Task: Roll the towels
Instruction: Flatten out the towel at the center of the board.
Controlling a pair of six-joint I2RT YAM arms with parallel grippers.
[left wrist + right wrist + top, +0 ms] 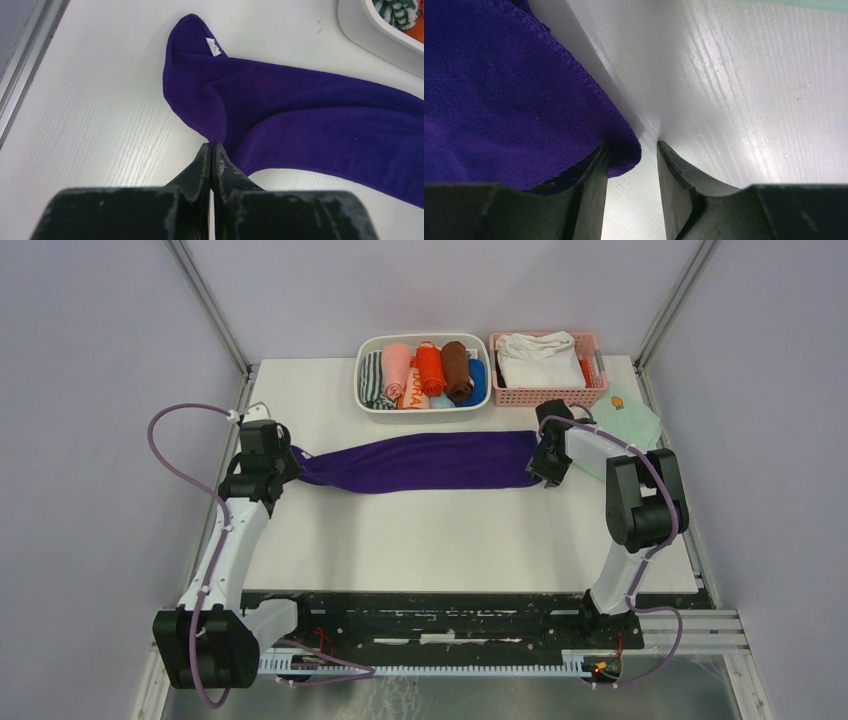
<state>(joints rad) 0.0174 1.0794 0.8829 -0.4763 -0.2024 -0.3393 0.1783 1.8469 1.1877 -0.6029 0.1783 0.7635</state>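
While left fingers (205,161) pinch purple towel (310,115), right fingers (670,169) parted, white tag (213,46) unreadable.

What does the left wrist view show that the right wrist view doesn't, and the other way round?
Left wrist only: the left gripper shut on the purple towel at its edge, the towel's white label, and a white basket rim. Right wrist only: the right gripper open, with the towel's stitched corner inside its parted jaws, against one of them. Both: the purple towel lying on the white table.
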